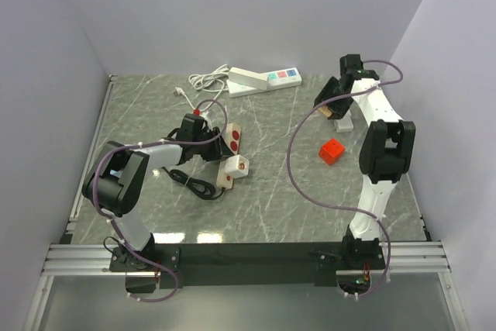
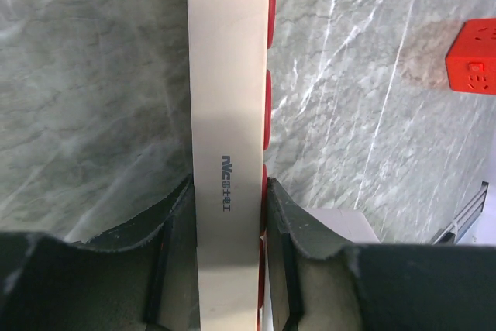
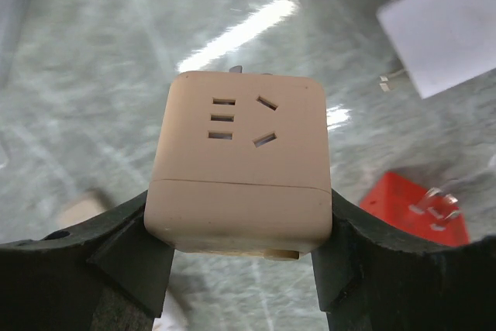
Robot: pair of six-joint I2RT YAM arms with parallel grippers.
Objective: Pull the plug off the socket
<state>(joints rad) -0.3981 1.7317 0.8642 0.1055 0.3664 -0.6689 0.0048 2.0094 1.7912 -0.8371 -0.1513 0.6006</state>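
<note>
Work surface: a grey marbled table (image 1: 294, 191) enclosed by plain white walls.

Left gripper (image 2: 229, 191): clamped across the narrow width of a red-faced power strip (image 2: 229, 75). The strip's long axis runs straight away from the wrist.

Right gripper (image 3: 240, 215): closed on a beige cube adapter (image 3: 240, 137), socket face up, held at the far right of the table.

Task item: the plug (image 1: 220, 185) is the beige cube adapter in the right gripper. The overhead view shows the plug clear of the strip.

Governing relation: the plug is in the right gripper, well apart from the held strip. Both grippers are occupied, and the right one already holds the plug.
</note>
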